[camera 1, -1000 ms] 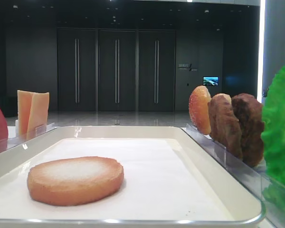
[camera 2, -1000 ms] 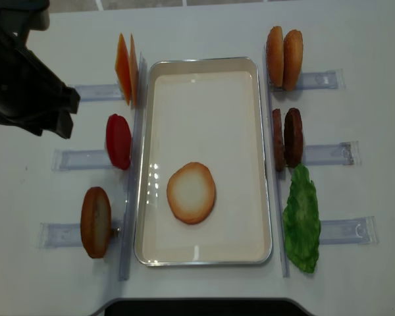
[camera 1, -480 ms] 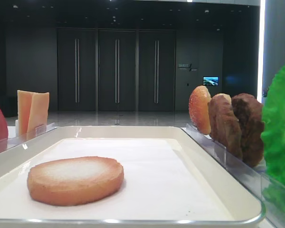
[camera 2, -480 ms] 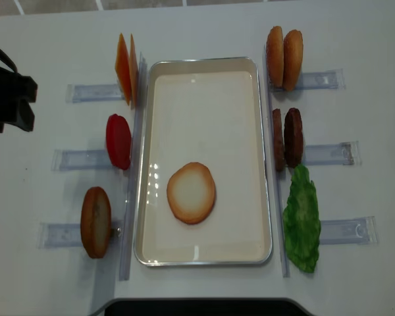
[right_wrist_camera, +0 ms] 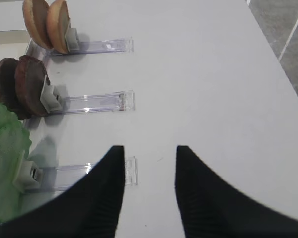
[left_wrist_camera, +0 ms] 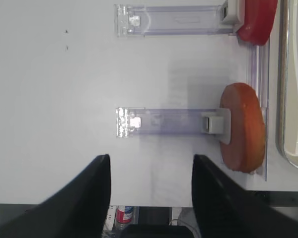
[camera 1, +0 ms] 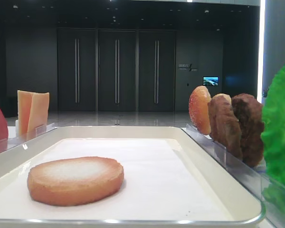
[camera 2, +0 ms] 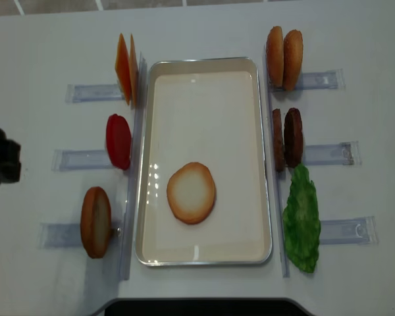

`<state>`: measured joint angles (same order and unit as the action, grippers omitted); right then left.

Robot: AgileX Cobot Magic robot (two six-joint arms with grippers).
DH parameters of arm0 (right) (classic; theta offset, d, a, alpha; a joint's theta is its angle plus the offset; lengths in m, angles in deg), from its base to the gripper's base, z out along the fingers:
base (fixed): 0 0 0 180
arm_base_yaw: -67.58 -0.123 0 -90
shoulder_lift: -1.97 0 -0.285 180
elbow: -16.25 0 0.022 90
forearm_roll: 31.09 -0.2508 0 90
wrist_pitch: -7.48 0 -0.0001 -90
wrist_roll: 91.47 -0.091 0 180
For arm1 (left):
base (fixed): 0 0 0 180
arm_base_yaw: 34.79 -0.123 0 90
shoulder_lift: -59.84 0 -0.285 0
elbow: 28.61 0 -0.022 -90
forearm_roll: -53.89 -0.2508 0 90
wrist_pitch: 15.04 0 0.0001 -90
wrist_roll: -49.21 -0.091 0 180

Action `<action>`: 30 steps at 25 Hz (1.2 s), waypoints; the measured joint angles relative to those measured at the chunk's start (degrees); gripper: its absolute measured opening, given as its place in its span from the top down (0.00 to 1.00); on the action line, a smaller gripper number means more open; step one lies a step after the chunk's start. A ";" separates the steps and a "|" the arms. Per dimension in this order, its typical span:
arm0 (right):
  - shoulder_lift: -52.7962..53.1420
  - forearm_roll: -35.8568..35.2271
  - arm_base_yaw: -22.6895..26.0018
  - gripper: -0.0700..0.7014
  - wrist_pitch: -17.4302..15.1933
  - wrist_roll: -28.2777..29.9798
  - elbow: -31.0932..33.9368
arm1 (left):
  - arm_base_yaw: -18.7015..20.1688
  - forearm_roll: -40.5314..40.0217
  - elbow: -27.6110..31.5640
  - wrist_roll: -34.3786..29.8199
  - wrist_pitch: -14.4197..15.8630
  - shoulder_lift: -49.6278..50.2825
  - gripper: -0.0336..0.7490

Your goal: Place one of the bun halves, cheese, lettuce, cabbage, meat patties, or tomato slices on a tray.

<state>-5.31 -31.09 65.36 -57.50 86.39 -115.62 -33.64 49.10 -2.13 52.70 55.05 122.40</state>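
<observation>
A bun half (camera 2: 191,193) lies flat on the white tray (camera 2: 204,60), towards its near end; the low view shows the bun half (camera 1: 76,179) there too. My left gripper (left_wrist_camera: 150,158) is open and empty over bare table near the front edge, left of the upright bun (left_wrist_camera: 243,126) in its clear holder. In the top view only a dark part of the left arm (camera 2: 0,164) shows at the left edge. My right gripper (right_wrist_camera: 150,148) is open and empty over the table, right of the lettuce (right_wrist_camera: 5,158).
Left of the tray stand cheese slices (camera 2: 125,69), a tomato slice (camera 2: 118,141) and a bun (camera 2: 95,222). Right of it stand two buns (camera 2: 283,49), two meat patties (camera 2: 286,137) and lettuce (camera 2: 301,220), each on a clear holder strip (camera 2: 342,230).
The left arm has drawn back from the far left of the table towards the left edge and nearer side. The bun half on the tray has not moved.
</observation>
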 joint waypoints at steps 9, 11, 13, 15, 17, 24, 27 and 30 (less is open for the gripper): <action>0.00 0.00 0.00 0.59 0.00 0.00 0.00 | 0.00 0.00 13.79 1.54 -0.79 -23.62 0.45; 0.00 0.00 0.00 0.59 0.00 0.00 0.00 | 0.00 0.00 16.55 1.54 -1.34 -28.10 0.45; 0.00 0.00 0.00 0.59 0.00 0.00 0.00 | 0.00 0.00 18.55 1.54 -2.20 -32.23 0.46; 0.00 0.00 0.00 0.59 0.00 0.00 0.00 | 0.00 0.00 20.59 1.54 -3.64 -36.52 0.47; 0.00 0.00 0.00 0.59 0.00 0.00 0.00 | 0.00 -0.22 22.23 1.54 -5.46 -40.51 0.49; 0.00 0.00 0.00 0.59 0.00 0.00 0.00 | 0.00 -0.84 23.03 1.54 -6.57 -50.45 0.52; 0.00 0.00 0.00 0.59 0.00 0.00 0.00 | 0.00 -0.84 23.26 1.54 -6.57 -53.71 0.52; 0.00 0.00 0.00 0.59 0.00 0.00 0.00 | 0.00 -0.84 23.31 1.54 -6.57 -55.59 0.53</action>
<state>-5.31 -31.09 65.36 -57.50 86.39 -115.62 -33.64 48.26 21.18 54.24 48.47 66.81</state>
